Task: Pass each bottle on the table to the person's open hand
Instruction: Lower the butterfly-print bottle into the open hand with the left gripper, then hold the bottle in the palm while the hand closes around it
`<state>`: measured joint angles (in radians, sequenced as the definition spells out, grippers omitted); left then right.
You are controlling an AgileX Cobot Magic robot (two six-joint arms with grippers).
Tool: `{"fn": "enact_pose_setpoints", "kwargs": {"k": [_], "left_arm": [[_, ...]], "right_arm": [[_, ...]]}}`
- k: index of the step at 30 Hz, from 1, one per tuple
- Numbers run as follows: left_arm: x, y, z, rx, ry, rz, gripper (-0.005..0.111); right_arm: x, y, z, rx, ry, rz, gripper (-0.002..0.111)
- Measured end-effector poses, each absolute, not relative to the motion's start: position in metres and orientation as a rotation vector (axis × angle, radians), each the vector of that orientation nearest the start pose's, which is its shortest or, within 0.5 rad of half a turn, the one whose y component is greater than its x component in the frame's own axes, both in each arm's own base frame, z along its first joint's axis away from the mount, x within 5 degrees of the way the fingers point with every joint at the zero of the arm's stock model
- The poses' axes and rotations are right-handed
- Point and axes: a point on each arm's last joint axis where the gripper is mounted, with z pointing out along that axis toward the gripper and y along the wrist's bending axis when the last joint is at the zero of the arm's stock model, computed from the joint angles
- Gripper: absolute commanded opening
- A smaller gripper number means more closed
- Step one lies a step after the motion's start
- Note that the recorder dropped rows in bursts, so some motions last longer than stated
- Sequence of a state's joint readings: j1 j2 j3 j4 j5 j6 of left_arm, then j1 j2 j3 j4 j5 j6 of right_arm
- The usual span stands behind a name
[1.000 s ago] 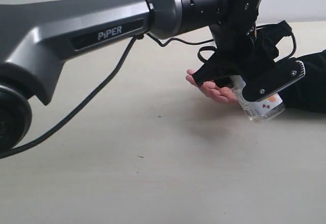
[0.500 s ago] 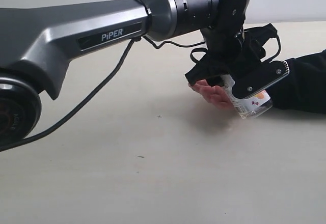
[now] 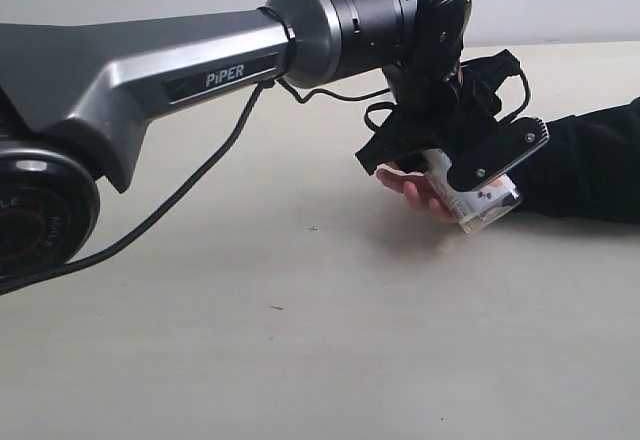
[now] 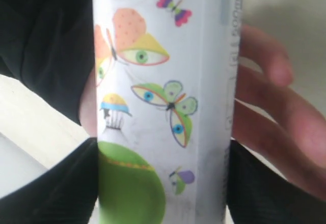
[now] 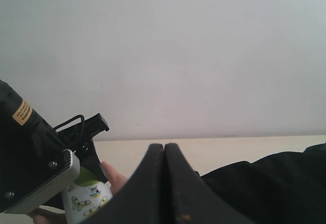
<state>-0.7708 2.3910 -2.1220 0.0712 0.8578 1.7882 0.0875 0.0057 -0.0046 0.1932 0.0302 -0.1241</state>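
The left claw, holding the bottle tight, has come lower, so the bottle now seems to touch the open hand, nearly ready to let go.

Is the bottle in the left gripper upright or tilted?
Tilted: the clear plastic bottle with the butterfly label leans in the black left gripper at the person's open hand.
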Motion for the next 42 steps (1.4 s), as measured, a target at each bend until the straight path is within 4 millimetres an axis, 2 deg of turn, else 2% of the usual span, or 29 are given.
{"fn": "enact_pose_setpoints", "kwargs": {"k": [42], "left_arm": [[0.3841, -0.3659, 0.1878, -3.371, -1.142, -0.555, 0.062]], "right_arm": [[0.0563, 0.0055, 0.2117, -0.019, 1.516, 0.130, 0.000]]}}
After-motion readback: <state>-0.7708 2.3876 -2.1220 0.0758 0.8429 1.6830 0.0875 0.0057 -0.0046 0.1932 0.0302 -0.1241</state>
